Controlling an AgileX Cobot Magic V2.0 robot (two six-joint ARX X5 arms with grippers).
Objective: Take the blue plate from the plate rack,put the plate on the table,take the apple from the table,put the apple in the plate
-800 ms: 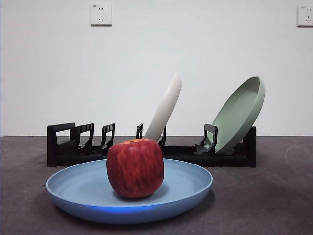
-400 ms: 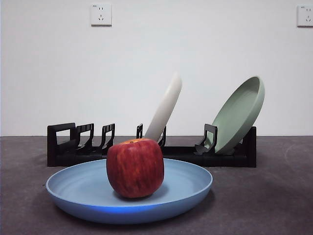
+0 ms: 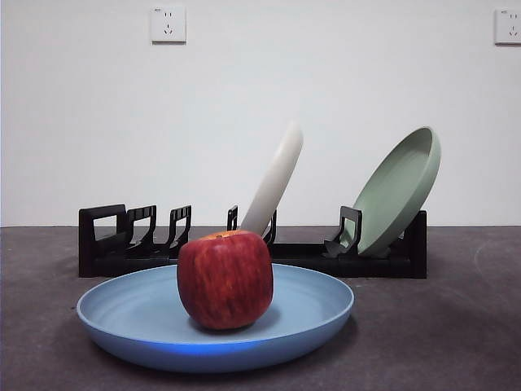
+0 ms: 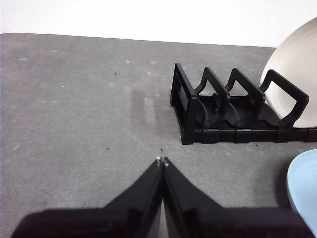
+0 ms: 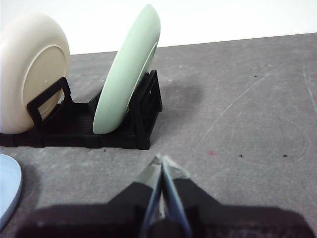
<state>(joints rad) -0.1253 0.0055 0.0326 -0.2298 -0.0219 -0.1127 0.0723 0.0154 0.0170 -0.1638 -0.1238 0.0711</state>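
- The apple [image 3: 225,279] sits upright in the blue plate [image 3: 130,314], near the plate's middle, with its yellow-orange stem patch facing up.
- The blue plate lies flat on the table [image 3: 440,334], in front of the rack [image 3: 106,248] and apart from it.
- The rack runs across the table behind the plate, its black slotted holders standing upright along its length.
- A cream plate [image 3: 275,181] leans in a slot near the rack's middle, tilted to the right in the front view.
- A green plate [image 3: 399,191] leans in the slot at the rack's right end, also tilted to the right, its hollow side facing left.
- The slots at the rack's left end hold nothing.
- The left gripper [image 4: 162,162] hovers over bare table off the rack's empty end, its jaws pressed together at the tips and gripping nothing.
- In the left wrist view an edge of the blue plate [image 4: 304,188] shows at the side, well apart from that gripper.
- The right gripper [image 5: 161,161] hovers over bare table near the rack's end with the green plate [image 5: 126,74], its jaws closed tip to tip with nothing between them.
- In the right wrist view the cream plate [image 5: 29,64] stands beside the green one, and a sliver of the blue plate [image 5: 7,186] shows at the edge.
- Neither gripper appears in the front view.
- Two wall sockets [image 3: 168,24] sit high on the white wall behind the table.
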